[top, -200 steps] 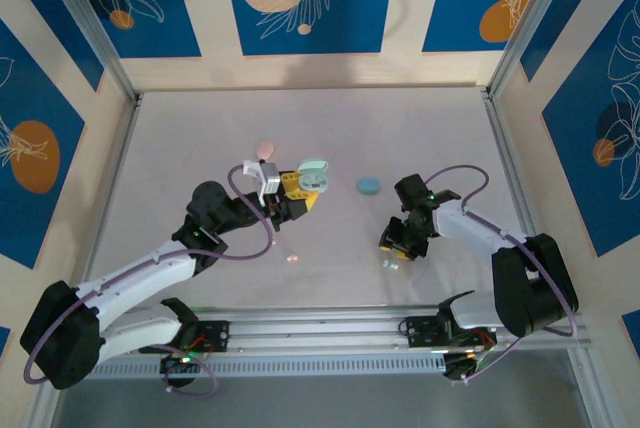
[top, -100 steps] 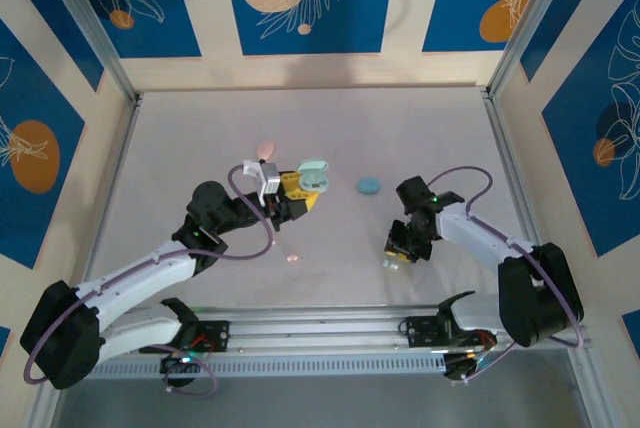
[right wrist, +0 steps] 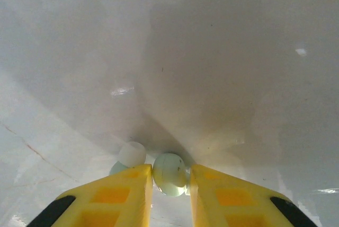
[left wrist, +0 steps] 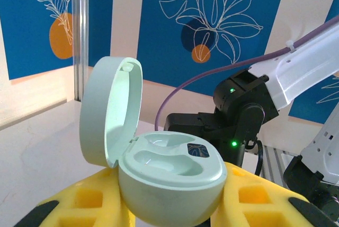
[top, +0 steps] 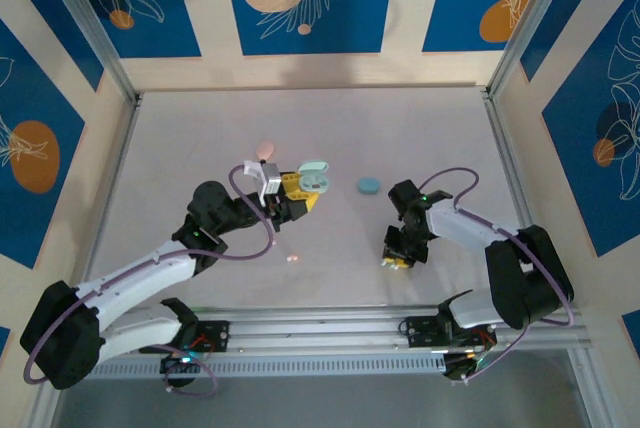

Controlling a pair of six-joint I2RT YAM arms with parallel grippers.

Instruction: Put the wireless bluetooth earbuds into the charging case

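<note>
— What was held on the left?
— The open charging case (left wrist: 169,176) was clamped by the left gripper (left wrist: 170,208), its base cut off.
— And rightward?
— A pale earbud (right wrist: 169,173) lay on the table (right wrist: 222,52) between the right gripper's open fingers; a second bud (right wrist: 131,154) was half hidden behind a finger.

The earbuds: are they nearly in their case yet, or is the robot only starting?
Early on. Done: the case is open, clamped in the left gripper, and its two hollows look empty. In hand: the right gripper is open around a pale earbud down on the table. Left: carry that one over and seat it, then fetch the other pale earbud lying on the table.
</note>
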